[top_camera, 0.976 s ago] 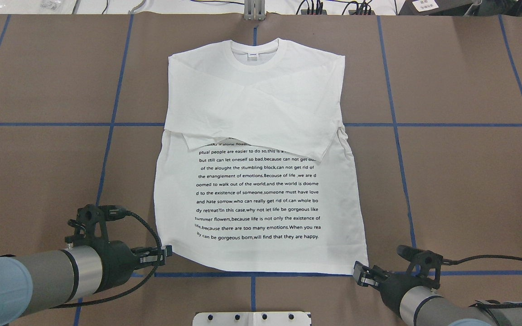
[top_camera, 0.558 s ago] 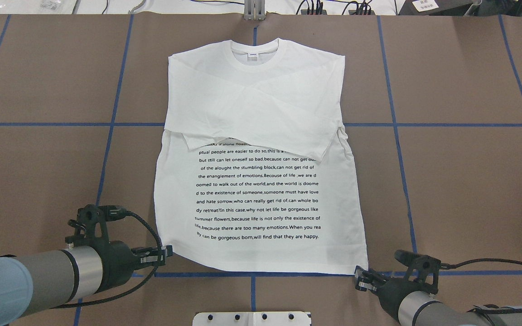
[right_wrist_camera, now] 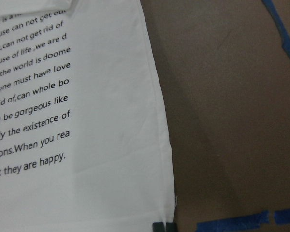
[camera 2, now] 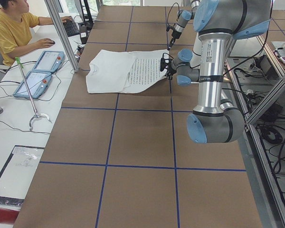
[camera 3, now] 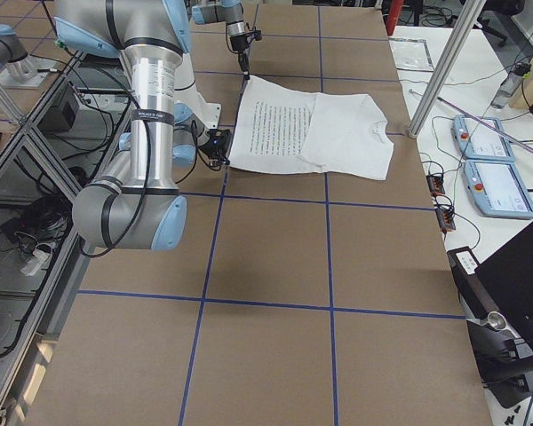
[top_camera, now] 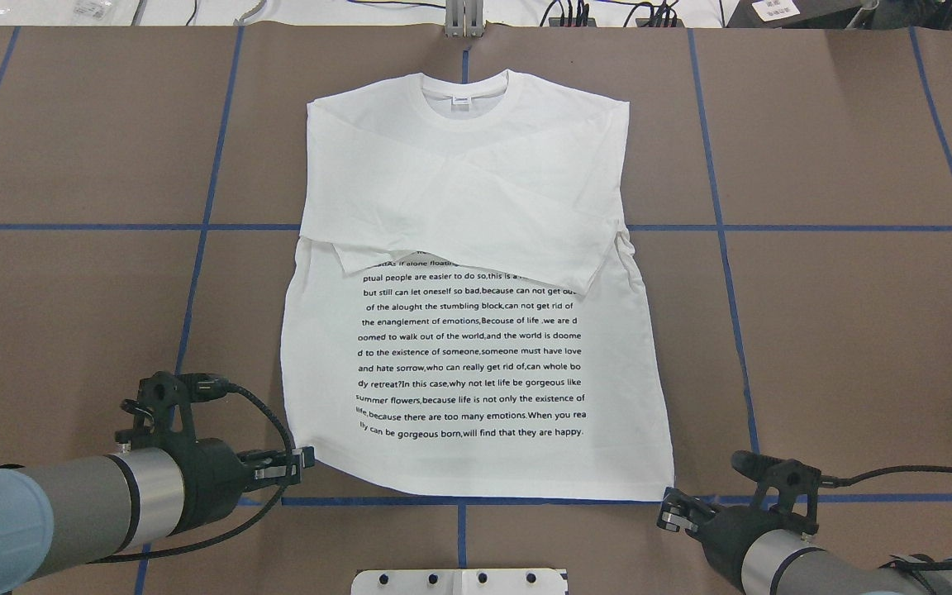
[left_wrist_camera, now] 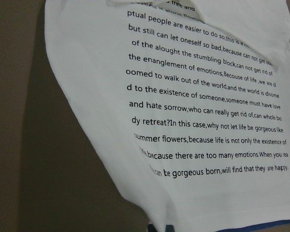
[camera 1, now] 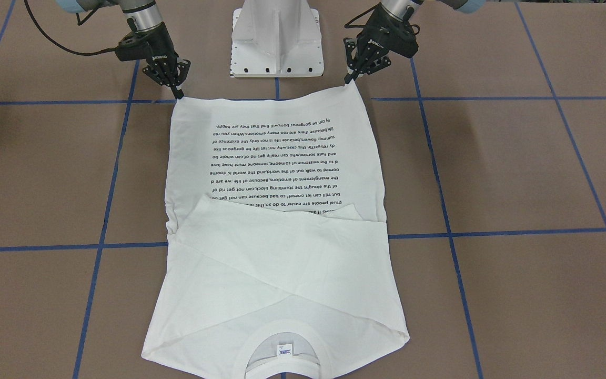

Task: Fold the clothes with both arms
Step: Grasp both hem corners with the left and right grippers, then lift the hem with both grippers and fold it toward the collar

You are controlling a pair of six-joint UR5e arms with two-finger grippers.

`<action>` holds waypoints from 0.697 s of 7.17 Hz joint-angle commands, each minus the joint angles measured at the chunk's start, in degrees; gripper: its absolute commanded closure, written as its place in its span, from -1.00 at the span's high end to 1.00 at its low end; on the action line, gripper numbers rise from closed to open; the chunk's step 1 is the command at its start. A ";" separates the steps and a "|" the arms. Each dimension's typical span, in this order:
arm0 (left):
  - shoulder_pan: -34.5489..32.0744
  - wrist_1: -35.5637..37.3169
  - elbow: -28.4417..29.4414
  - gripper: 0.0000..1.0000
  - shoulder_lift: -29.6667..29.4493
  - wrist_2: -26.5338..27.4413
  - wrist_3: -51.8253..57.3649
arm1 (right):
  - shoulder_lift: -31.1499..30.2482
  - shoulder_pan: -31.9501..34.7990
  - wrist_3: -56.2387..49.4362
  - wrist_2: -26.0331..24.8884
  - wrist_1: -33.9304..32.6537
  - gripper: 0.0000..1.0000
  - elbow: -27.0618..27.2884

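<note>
Sits slightly farther back than before: right black two-finger claw (top_camera: pixel 664 511), clenched on white printed long-sleeved T-shirt's (top_camera: pixel 476 190) hem corner; left black claw (top_camera: pixel 307 463) likewise clenched. Stretches lengthwise straight ahead of both, collar farthest.

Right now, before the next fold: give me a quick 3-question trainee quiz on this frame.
1. True or false: the T-shirt lies with its printed text facing down.
2. The left gripper and right gripper sit at which part of it? A: the collar. B: the shoulders. C: the two hem corners.
3. Fill in: both sleeves are already folded inward, crossing over the ___.

Key: 1 false; 2 C; 3 chest.
</note>
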 commanded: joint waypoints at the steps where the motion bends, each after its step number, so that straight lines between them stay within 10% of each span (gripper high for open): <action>1: -0.04 3.60 -8.26 -1.00 4.22 -0.86 0.18 | -2.56 0.20 0.01 5.39 -14.84 -1.00 16.54; 3: -0.82 18.14 -23.64 -1.00 5.14 -7.85 0.36 | -0.30 4.74 -0.07 12.84 -28.13 -1.00 28.44; 5: -3.45 24.01 -23.90 -1.00 -0.46 -9.83 4.37 | 7.06 15.96 -2.95 21.63 -36.13 -1.00 28.22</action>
